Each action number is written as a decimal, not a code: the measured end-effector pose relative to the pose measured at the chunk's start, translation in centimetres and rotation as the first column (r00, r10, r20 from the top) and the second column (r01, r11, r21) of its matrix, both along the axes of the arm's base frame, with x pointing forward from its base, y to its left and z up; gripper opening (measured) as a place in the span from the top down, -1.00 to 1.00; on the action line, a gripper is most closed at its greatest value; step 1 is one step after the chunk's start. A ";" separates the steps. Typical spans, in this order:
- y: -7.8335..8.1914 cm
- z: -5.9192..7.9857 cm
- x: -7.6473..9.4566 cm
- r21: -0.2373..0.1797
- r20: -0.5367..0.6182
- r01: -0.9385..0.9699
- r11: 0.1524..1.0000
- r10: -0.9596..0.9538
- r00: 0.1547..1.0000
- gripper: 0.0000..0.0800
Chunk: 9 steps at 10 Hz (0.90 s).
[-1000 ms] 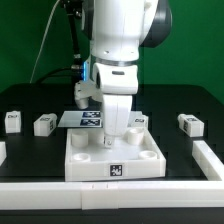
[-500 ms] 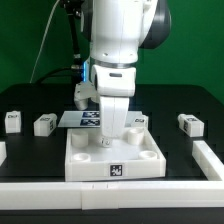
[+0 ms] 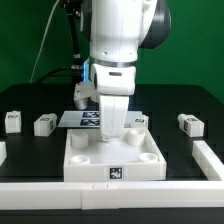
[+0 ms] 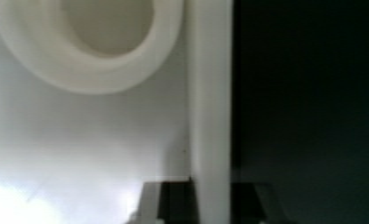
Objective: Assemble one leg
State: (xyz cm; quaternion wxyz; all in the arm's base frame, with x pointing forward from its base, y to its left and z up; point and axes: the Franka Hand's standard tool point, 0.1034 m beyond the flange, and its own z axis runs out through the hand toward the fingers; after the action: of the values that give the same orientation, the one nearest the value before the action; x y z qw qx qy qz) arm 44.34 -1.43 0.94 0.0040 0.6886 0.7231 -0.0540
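My gripper [image 3: 108, 136] points straight down over the large white square tray [image 3: 150, 158], at the middle of its back wall. In the wrist view the gripper [image 4: 211, 206] has its two dark fingers [image 4: 168, 205] closed on the tray's own wall, beside a round socket [image 4: 96, 38]. In the exterior view the held part of the wall is mostly hidden by the fingers. Small white legs lie on the black table: two at the exterior view's left [image 3: 12, 121] [image 3: 43, 124], and one behind the tray [image 3: 138, 121].
Another leg [image 3: 190, 124] lies at the exterior view's right. The marker board [image 3: 80, 118] lies behind the tray. A white rail [image 3: 60, 190] runs along the front, and another [image 3: 212, 156] along the exterior view's right.
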 end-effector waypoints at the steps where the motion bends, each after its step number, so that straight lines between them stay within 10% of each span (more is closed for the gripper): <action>1: 0.0 0.0 0.0 0.000 0.000 0.000 1.000 0.000 1.000 0.84; 9: 1.3 -0.1 2.6 0.007 0.033 0.012 1.000 -0.013 0.999 0.84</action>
State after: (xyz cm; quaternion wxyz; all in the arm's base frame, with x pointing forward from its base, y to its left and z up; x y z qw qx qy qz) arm 46.92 -0.12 0.85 0.0133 0.6939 0.7188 -0.0405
